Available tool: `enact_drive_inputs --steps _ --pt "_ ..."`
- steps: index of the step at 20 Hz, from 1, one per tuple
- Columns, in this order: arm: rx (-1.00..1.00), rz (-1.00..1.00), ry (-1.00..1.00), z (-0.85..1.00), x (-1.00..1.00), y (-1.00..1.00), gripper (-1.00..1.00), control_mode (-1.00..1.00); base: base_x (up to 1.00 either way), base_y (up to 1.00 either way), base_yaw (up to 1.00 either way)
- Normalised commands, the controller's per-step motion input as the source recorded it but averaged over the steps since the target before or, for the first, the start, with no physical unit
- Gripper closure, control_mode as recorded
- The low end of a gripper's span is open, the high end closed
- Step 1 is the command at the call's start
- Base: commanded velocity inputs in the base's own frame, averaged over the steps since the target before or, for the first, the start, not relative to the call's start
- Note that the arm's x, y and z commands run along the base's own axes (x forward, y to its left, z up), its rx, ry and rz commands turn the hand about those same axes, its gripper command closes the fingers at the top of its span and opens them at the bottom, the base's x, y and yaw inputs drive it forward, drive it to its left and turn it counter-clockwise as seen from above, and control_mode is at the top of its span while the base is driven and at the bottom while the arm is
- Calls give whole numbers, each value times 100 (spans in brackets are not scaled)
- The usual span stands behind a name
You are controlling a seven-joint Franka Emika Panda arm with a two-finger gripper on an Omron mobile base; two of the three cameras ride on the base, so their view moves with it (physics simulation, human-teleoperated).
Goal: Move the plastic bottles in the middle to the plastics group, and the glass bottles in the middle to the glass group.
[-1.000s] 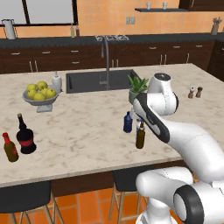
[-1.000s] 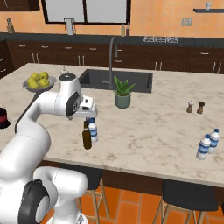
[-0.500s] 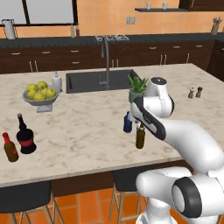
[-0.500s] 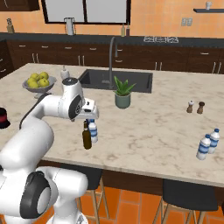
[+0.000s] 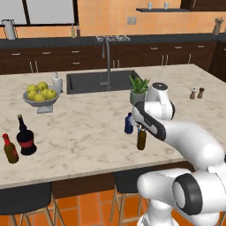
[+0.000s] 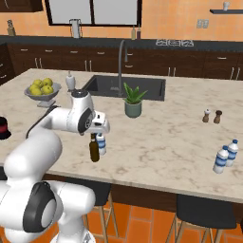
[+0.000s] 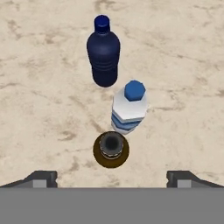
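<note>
Gripper lowered over the middle cluster, nothing grasped yet.

In the hand view the gripper has dropped closer over the last second; its fingers stand fully apart at the bottom edge, flanking the slim olive-brown glass bottle at lower centre. Just above it, touching or nearly so, stands the pale plastic bottle with a blue cap; beyond, at top centre, the squat dark blue plastic bottle. All three remain unsorted; the olive-brown bottle appears the first target.
</note>
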Motion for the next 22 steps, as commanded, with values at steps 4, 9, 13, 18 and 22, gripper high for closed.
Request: enact_drive_inputs --steps 4,9,13,18,22 --pt "0 0 0 -32 4 0 -100 -100 0 0 0" --pt "0 0 -1 -24 5 0 -100 -100 0 0 0" --pt "0 0 -3 -1 2 0 -100 -100 0 0 0" --pt "0 0 -1 0 3 0 -100 -100 0 0 0" --pt "0 0 0 0 9 0 -100 -100 0 0 0"
